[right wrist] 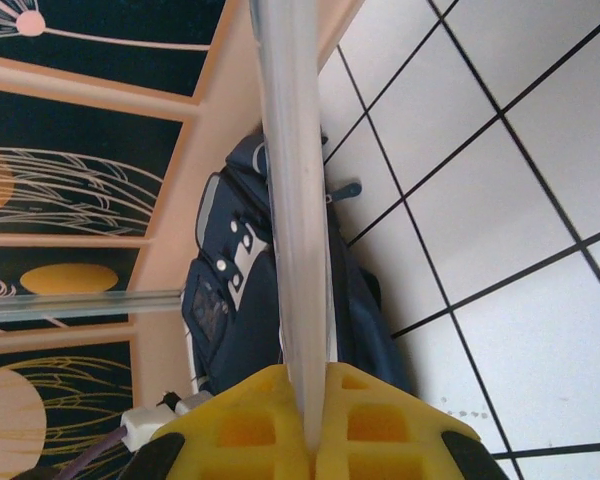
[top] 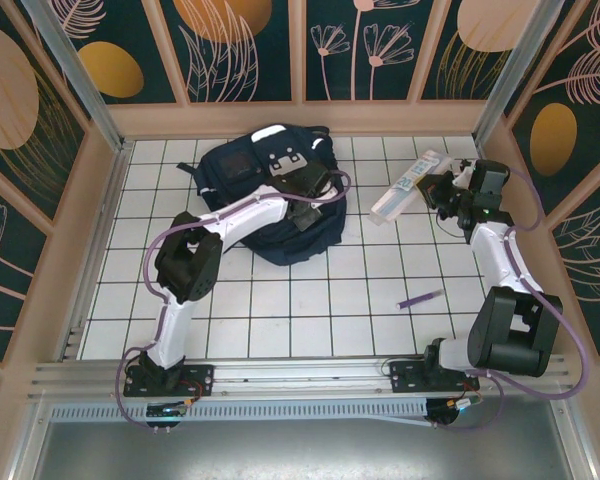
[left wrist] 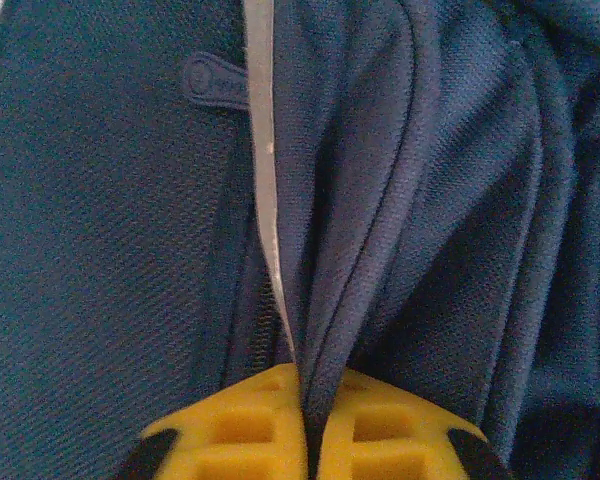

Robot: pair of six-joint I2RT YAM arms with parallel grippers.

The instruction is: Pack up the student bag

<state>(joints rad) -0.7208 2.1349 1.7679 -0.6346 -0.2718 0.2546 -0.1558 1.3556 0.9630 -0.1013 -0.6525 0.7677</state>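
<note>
- Overhead, the student bag point(top: 235, 165) is found far-centre on the surface point(top: 280, 320); a purple pen point(top: 420, 298) is left outside.
- Left wrist: bag fabric is pinched by the left claw point(left wrist: 308, 400).
- Right wrist: a clear case point(right wrist: 292, 200) is gripped by the right claw point(right wrist: 315, 405); nothing is judged packed.

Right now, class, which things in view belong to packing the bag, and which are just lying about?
In the job: bag, its fabric pinched by the left hand; clear pouch, gripped by the right hand.
Lying about: purple pen, loose on the tiled table, untouched; perhaps packed later.
</note>
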